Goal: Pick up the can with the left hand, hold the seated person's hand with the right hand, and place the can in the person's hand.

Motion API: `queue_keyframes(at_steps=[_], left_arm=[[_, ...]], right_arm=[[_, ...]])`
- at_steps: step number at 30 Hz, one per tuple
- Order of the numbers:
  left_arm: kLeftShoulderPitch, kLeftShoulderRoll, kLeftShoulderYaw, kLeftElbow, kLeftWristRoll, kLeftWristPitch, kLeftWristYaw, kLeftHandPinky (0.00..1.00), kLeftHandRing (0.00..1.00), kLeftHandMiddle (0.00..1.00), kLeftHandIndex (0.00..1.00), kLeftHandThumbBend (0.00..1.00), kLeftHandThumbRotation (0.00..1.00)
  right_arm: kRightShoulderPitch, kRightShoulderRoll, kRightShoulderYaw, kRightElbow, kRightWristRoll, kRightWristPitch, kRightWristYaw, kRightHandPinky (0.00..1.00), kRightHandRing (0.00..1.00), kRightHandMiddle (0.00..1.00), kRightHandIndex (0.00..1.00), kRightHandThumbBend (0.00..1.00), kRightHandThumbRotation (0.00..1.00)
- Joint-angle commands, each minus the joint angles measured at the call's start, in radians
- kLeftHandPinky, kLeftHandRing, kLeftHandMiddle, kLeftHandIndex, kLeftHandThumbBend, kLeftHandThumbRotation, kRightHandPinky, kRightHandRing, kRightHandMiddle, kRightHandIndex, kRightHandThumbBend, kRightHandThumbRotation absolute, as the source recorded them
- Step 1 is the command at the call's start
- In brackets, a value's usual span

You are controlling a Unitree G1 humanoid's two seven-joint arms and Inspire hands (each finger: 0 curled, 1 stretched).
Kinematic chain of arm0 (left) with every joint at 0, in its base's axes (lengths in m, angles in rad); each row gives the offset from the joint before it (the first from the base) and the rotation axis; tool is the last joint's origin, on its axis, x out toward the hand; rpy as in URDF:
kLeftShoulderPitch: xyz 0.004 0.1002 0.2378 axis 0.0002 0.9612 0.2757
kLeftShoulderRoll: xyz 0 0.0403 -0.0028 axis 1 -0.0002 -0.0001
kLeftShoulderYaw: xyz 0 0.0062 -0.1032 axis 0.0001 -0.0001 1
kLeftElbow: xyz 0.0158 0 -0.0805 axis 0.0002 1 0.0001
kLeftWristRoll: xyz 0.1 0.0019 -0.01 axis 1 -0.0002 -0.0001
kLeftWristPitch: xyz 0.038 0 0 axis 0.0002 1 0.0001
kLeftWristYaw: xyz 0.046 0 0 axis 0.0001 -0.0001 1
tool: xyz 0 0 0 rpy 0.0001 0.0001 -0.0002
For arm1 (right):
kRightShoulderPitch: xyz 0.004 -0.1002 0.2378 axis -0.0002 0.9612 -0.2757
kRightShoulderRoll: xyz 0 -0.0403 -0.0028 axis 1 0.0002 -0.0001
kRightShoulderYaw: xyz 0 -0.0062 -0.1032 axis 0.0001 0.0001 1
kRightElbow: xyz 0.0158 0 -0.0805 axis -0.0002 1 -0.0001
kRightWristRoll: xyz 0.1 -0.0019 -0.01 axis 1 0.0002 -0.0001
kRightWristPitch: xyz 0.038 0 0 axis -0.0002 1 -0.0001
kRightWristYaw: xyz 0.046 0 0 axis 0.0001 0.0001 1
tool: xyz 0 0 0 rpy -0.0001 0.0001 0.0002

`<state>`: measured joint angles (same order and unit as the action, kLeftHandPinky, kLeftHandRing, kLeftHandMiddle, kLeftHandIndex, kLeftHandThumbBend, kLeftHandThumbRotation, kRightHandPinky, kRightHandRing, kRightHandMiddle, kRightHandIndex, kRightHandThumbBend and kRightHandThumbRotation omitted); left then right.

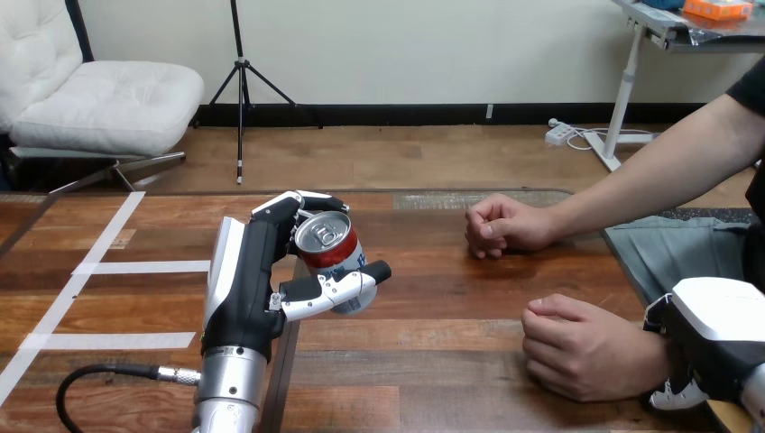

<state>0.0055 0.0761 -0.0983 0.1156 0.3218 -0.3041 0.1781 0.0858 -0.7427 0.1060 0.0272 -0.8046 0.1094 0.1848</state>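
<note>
My left hand [245, 287] is shut on a red and white can [330, 260] with a silver top, fingers behind it and thumb across its front. The can leans a little, left of the table's middle. The person's far hand [502, 225] rests as a loose fist on the table, to the right of the can and apart from it. The person's near hand [577, 350] lies knuckles up at the front right. My right hand [714, 338] sits against that hand's wrist at the view's lower right; I cannot tell whether it holds the wrist.
White tape strips [135, 267] mark the wooden table [433, 298] at the left. A dark seam [281, 370] runs along the table under my left forearm. The table's right edge [621, 266] lies just past the person's hands.
</note>
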Motion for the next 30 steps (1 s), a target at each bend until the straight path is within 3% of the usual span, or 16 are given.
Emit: queue_keyframes(at_steps=[1, 9, 30], left_arm=[[-0.038, 0.002, 0.013, -0.055, -0.007, -0.010, 0.005, 0.46, 0.43, 0.45, 0.56, 0.69, 0.00], [-0.039, 0.002, 0.013, -0.051, -0.006, -0.011, 0.006, 0.47, 0.43, 0.45, 0.56, 0.69, 0.00], [-0.042, -0.002, 0.011, -0.047, -0.007, -0.009, 0.006, 0.47, 0.43, 0.45, 0.56, 0.69, 0.00]], right_arm=[[0.030, 0.023, 0.017, 0.057, 0.035, -0.015, -0.002, 0.32, 0.41, 0.47, 0.46, 0.71, 0.00], [0.028, 0.026, 0.006, 0.059, 0.072, -0.016, 0.003, 0.35, 0.44, 0.50, 0.47, 0.70, 0.00], [0.023, 0.011, 0.012, 0.054, 0.046, -0.022, -0.030, 0.34, 0.42, 0.48, 0.47, 0.76, 0.00]])
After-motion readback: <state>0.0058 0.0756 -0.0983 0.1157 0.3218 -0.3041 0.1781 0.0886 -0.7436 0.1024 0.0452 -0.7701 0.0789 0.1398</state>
